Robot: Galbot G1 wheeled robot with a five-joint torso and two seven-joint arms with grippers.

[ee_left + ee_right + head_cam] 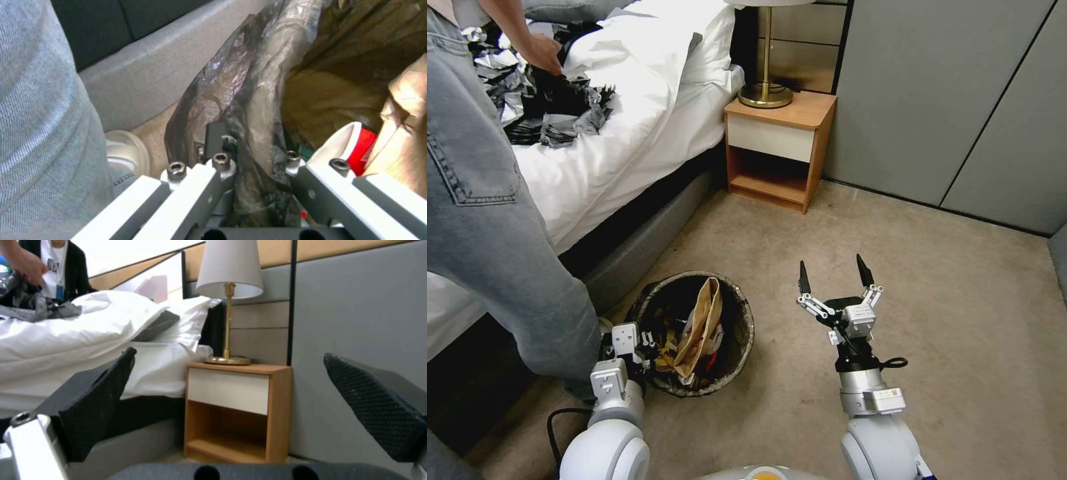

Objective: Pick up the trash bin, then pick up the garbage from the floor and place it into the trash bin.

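The bin is seen from the head camera on the carpet next to the bed, only partly filled: a brown paper bag is stuck upright in it with red and yellow wrappers around it. The left gripper is parked right on the near-left rim. The right gripper is held over bare carpet beside the bin, fingers spread wide, nothing in them.

From the left wrist, the rim's dark liner is pinched between the closed-in fingers.

From the right wrist, both black pads are shown well apart, pointed at the nightstand and lamp.
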